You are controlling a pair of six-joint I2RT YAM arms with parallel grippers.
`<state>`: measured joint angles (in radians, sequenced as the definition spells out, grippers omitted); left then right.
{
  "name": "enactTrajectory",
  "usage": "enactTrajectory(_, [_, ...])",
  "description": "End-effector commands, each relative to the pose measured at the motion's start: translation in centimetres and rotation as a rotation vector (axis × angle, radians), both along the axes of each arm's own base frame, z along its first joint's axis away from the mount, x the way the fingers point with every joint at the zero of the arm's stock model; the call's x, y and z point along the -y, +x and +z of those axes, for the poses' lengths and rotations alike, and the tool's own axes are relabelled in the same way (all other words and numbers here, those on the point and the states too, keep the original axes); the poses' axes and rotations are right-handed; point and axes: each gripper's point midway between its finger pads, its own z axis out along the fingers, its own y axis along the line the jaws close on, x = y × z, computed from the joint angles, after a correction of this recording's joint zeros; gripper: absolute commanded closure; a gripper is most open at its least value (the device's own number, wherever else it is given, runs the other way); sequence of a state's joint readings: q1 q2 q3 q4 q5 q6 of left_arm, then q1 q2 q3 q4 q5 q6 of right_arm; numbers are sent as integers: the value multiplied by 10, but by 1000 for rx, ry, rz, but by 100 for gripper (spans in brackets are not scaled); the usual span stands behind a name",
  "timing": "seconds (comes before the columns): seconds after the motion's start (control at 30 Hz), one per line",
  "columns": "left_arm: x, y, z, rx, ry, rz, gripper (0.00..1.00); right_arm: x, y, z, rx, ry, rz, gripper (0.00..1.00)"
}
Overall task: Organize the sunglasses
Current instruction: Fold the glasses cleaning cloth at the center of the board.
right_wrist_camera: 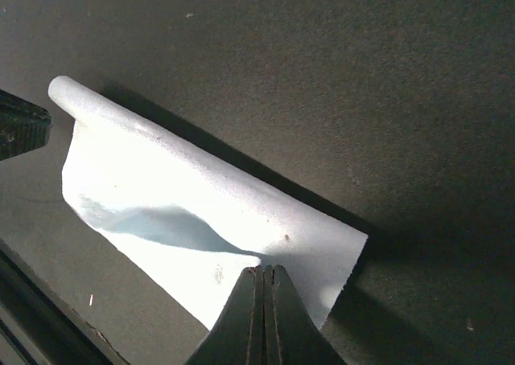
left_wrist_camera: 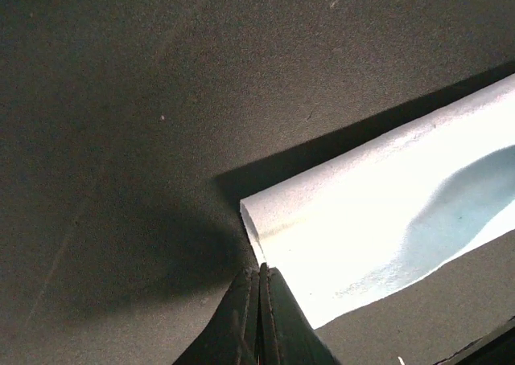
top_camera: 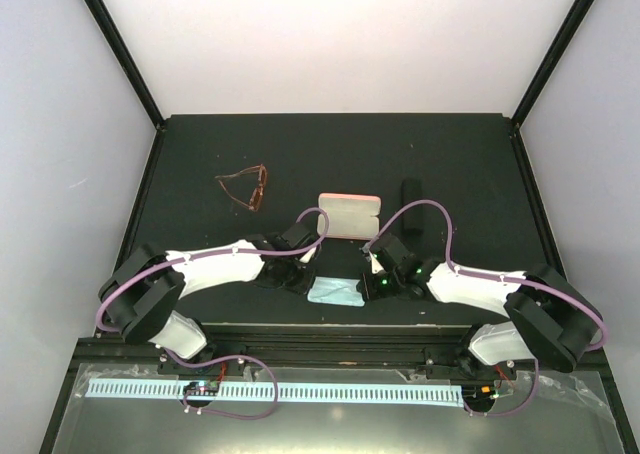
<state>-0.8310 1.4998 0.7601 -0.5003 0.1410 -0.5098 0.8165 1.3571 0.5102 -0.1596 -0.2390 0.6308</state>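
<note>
Left tool [left_wrist_camera: 260, 270] and right tool [right_wrist_camera: 263, 272] both fully closed, tips at opposite ends of blue cloth [top_camera: 335, 292]; can't tell if pinching it. Brown sunglasses [top_camera: 245, 189] on bench [top_camera: 200, 144], ahead-left of left tool, well apart. Pink case [top_camera: 348, 215] ahead, between tools.

In the overhead view, the wrist of the left gripper [left_wrist_camera: 260, 278] and that of the right gripper [right_wrist_camera: 264, 278] cover their own fingertips and both side edges of the light blue cloth [top_camera: 335, 293]. Ahead and to the right of the left gripper, the cloth runs off the frame. Beyond the right gripper, the black case [top_camera: 411, 196] barely separates from the dark table [top_camera: 250, 144].
</note>
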Motion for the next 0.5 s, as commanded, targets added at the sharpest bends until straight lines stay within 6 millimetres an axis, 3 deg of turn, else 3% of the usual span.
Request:
enactTrajectory(0.0, [2,0,11,16,-26,12,98,-6,-6,2,-10,35,41,99])
enactTrajectory(0.1, [10,-1,18,19,-78,-6,96,-6,-6,3,-8,34,43,99])
enactTrajectory(0.27, [27,-7,31,41,-201,-81,73,-5,4,9,22,22,-4,99])
enactTrajectory(0.47, [37,-4,42,108,-273,-152,60,-9,23,21,66,13,-62,99])
